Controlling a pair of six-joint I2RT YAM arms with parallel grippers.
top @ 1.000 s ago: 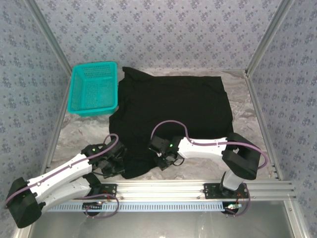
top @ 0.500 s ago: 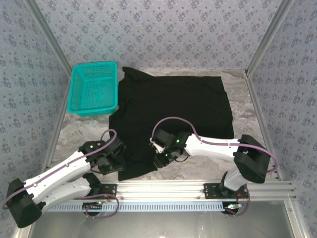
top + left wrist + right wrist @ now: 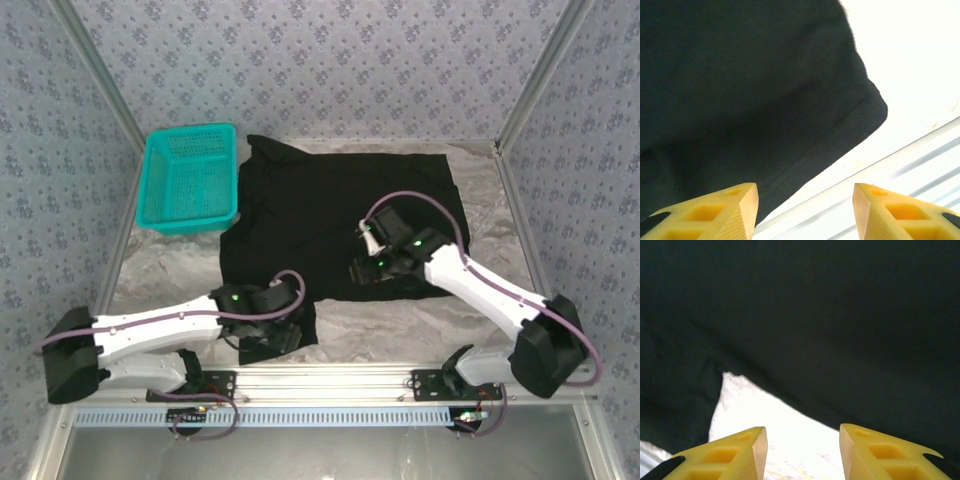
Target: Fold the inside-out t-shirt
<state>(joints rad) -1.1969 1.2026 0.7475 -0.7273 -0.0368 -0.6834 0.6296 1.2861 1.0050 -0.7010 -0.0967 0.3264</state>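
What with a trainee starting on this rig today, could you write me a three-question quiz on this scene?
1. True or false: the soft black cloth t-shirt lies outside the teal plastic mesh basket.
2. The left pincer hangs over: A) the t-shirt's near corner beside the grey metal rail; B) the basket; C) the t-shirt's far edge.
3. Is any cloth caught between the yellow fingers of the right pincer?

Key: 1 true. 2 A. 3 no: the fingers stand apart above the t-shirt's edge, with nothing between them.
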